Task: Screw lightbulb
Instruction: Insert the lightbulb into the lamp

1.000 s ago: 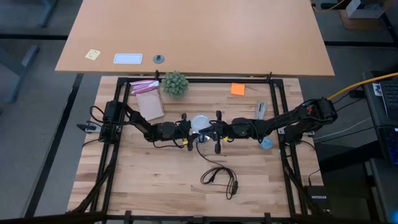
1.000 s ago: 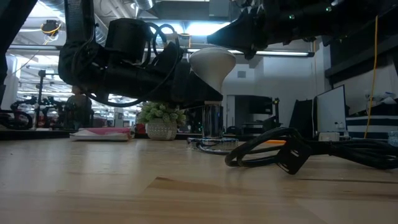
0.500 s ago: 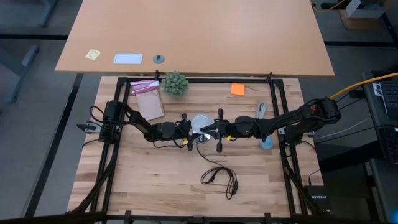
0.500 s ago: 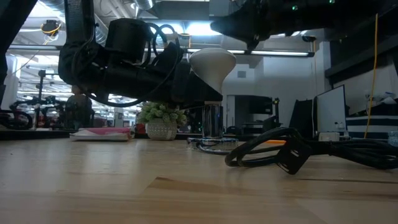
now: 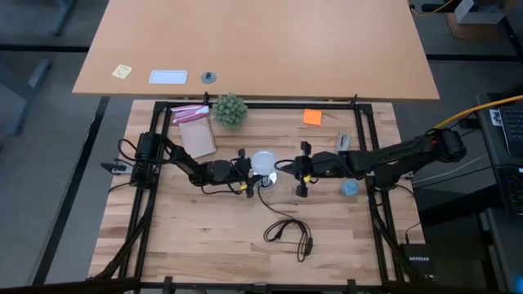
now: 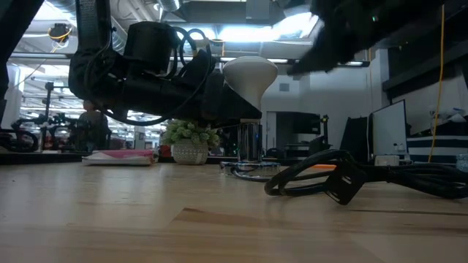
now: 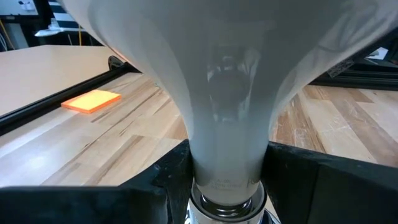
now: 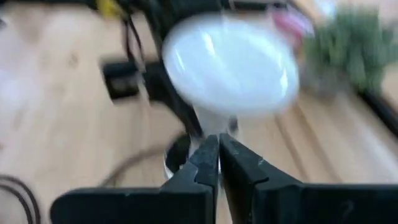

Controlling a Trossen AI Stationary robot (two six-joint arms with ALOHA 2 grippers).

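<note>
Lightbulb (image 5: 264, 161) unmarked, gripped by left pincer (image 5: 249, 170).

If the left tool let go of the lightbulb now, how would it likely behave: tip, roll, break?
The lightbulb looks top-heavy, a wide dome over a narrow neck, so it would probably tip unless its base is already seated in the socket. The round dome suggests it would roll. Its thin frosted shell seems fragile. The left tool is clamped on the neck.

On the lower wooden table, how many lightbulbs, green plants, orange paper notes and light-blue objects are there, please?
lightbulb: 1
green plant: 1
orange paper note: 1
light-blue object: 1
Total: 4
</note>
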